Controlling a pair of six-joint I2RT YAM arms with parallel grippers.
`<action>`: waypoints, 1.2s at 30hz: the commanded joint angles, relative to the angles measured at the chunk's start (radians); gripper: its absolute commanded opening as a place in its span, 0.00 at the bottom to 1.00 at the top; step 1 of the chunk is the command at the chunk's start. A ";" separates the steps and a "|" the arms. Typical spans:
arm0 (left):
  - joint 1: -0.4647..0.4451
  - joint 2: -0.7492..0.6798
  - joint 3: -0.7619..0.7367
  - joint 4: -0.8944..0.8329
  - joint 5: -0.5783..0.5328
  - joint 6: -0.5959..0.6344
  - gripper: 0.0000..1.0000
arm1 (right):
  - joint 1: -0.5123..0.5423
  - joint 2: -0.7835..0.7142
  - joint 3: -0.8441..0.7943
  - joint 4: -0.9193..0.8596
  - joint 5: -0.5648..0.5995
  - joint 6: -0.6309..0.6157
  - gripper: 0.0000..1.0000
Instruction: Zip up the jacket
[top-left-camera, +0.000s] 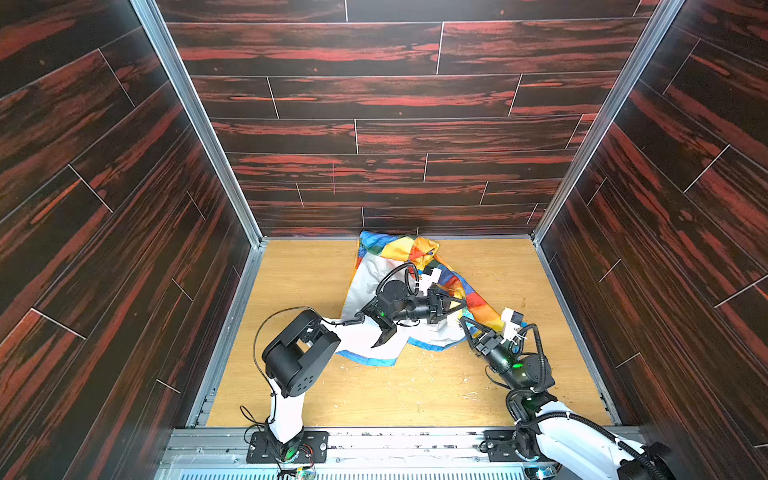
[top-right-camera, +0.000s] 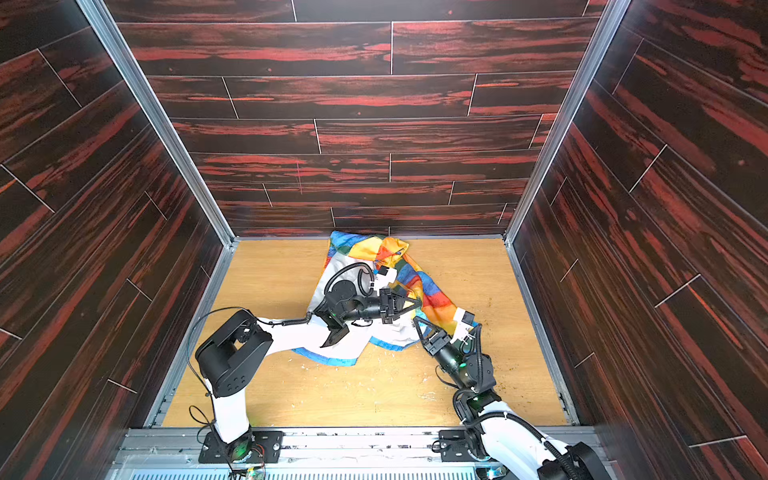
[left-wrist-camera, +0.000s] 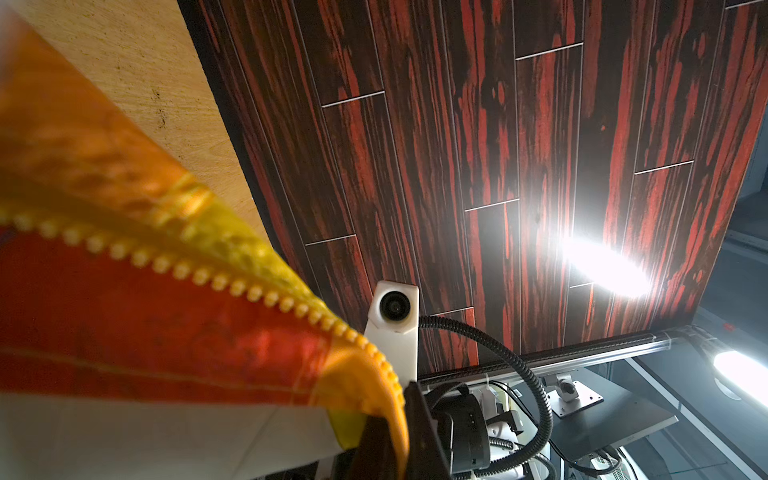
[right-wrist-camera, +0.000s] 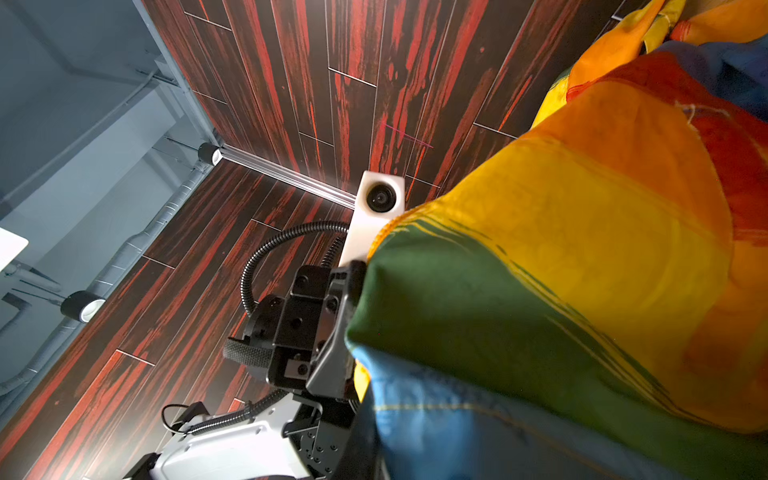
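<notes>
Against the middle of the far edge of the wooden surface (top-left-camera: 311, 291), one jacket (top-left-camera: 419, 249) (top-right-camera: 390, 249) is lying open. Its long axis is running from that edge toward the middle of the surface. The white lining is facing up on its left half, and the blue-edged border is pointing toward the near edge. The rainbow half is bunching and sloping off toward the right edge. The sleeves cannot be told apart in the crumple.

Two arms are reaching in from the near edge, and the left one is covering much of the lining in both top views. The left gripper (top-left-camera: 462, 305) (top-right-camera: 417, 305) is clenched on the jacket's zipper edge. Its wrist view is showing one row of yellow zipper teeth (left-wrist-camera: 199, 274) running down the blurred orange-red cloth (left-wrist-camera: 145, 316) to the fingers.

The right gripper (top-left-camera: 462, 320) (top-right-camera: 415, 320) is sitting just beside the left one, at the jacket's right flap. Cloth (right-wrist-camera: 582, 249) is filling the right part of its wrist view and hiding its fingertips. It is almost shut on the cloth.
</notes>
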 joint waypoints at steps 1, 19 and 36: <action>-0.006 -0.049 -0.008 0.035 0.008 -0.002 0.00 | 0.003 0.002 0.026 0.040 -0.004 -0.005 0.10; 0.070 -0.479 -0.099 -1.006 -0.422 0.528 0.57 | 0.009 -0.144 0.137 -0.513 -0.042 -0.219 0.00; 0.399 -1.067 -0.632 -1.412 -0.873 0.360 0.66 | 0.063 -0.008 0.254 -0.664 -0.097 -0.340 0.00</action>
